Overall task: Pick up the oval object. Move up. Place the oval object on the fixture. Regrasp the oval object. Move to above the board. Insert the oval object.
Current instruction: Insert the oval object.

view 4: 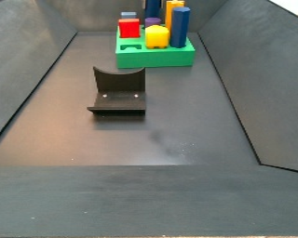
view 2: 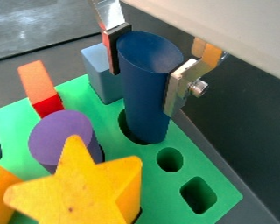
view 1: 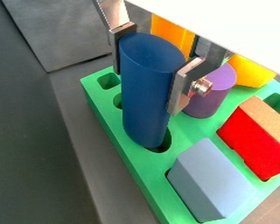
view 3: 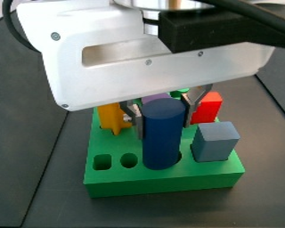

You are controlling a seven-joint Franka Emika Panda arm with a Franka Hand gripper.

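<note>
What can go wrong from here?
1. The gripper has its jaws around the oval object, whose base is still over the board hole, not in it. Releasing early may leave it proud.
2. The purple peg stands close to one finger; opening could nudge it.

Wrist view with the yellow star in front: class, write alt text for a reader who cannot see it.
The pincer grips the tall blue oval object, whose lower end is just over a hole of the green board. Nearby stand a purple cylinder, a yellow star and a red block.

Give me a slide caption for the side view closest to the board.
Gripper lowering the oval object into its hole in the board.
</note>
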